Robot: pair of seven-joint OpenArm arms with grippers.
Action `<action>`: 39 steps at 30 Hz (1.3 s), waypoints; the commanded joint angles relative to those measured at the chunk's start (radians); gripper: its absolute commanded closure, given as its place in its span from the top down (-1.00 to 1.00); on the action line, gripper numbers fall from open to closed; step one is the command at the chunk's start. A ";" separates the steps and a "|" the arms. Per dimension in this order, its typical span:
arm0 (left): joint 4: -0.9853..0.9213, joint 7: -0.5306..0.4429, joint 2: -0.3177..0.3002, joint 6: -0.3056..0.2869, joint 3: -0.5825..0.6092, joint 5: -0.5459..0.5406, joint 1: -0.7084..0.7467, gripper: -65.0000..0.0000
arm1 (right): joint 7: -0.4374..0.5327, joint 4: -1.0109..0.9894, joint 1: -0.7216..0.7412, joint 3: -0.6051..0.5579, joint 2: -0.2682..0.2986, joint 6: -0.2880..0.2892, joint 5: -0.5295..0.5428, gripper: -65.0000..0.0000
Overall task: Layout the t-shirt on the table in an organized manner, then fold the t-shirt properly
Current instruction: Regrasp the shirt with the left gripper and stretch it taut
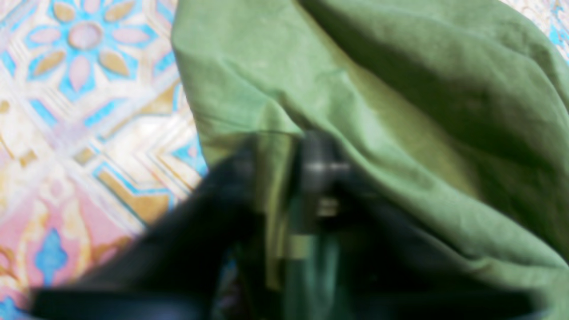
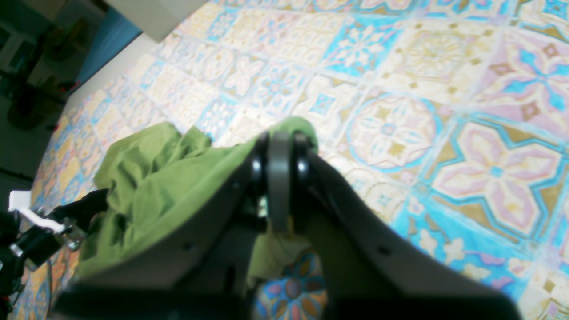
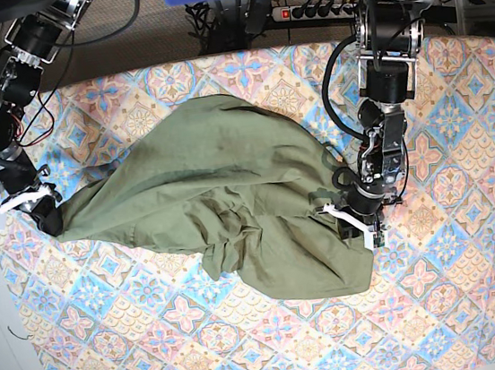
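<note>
Covering nearly the whole base view, the table (image 3: 479, 301) wears a tile-pattern cloth of blue, pink and cream diamonds with floral medallions, and it lies flat and smooth wherever it is bare. Spread across its middle, between the two claws, is the t-shirt (image 3: 221, 188), an olive-green mass that is crumpled and bunched, with a thick knot of folds hanging toward the near edge and a broad smoother lobe beside the left gripper (image 3: 348, 206). That claw sits at the shirt's edge; in the left wrist view its dark fingers, blurred, stand close together with a fold of green cloth between them, as it closes on the t-shirt. Just beside it the bare cloth shows a blue flower medallion and a pink panel. The right gripper (image 2: 279, 146) is at the opposite end of the garment; its fingers are pressed together on a tuft of green fabric that pokes out past their tips, and the rest of the shirt trails away behind and to one side of it. Ahead of that claw the patterned cloth runs on empty of clutter toward a pale wall or box corner and a dim room edge. Beyond the far side of the table, behind both arms, lie dark cables and a power strip (image 3: 316, 9).
</note>
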 commanded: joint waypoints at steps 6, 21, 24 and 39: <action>0.204 0.080 -0.056 -0.025 -0.002 0.005 0.068 -1.00 | 0.025 0.012 0.013 0.005 0.018 0.008 0.019 -0.99; 1.069 0.336 -0.233 -0.072 -0.252 -0.253 0.478 -1.00 | 0.025 0.010 0.013 0.004 0.018 0.008 0.019 -0.99; 1.190 0.342 -0.261 -0.072 -0.323 -0.306 0.554 -1.00 | 0.025 0.010 0.013 0.004 0.018 0.008 0.019 -0.99; 1.204 0.347 -0.376 -0.081 -0.614 -0.532 0.647 -1.00 | 0.027 0.014 0.014 0.019 0.018 0.008 0.019 -0.99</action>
